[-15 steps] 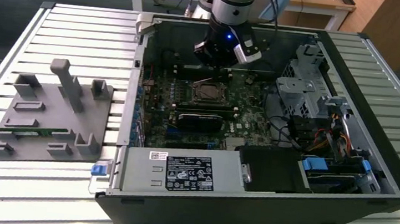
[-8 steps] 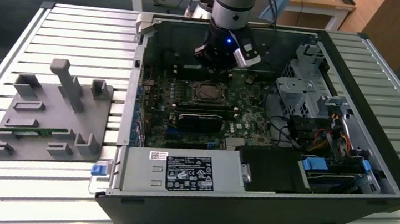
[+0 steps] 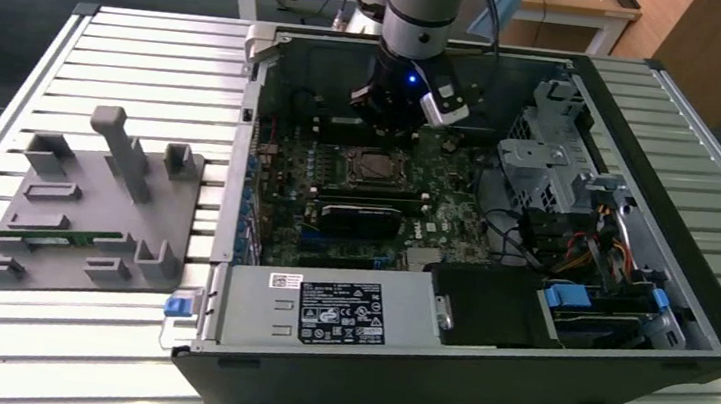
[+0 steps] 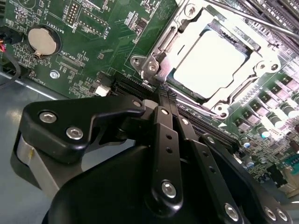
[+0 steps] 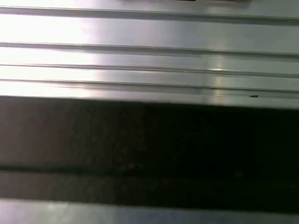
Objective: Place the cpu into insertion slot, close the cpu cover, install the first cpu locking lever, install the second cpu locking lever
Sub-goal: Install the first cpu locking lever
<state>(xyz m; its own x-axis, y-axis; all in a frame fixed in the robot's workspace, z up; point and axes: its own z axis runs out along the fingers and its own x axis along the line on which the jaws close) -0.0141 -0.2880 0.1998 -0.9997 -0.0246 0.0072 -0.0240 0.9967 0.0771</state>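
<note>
Two gripper fingers meet narrowly, holding nothing, their tips just beside the socket corner. Directly beyond lies the cpu, seated beneath the lowered cpu cover: light, rigid, probably fragile, best handled by its edges.

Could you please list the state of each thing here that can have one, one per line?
Chip: seated in its socket.
Cover: closed flat around the chip.
Claw: shut, empty, tips beside the cover's corner.
Computer case: lying open, side panel off.
</note>
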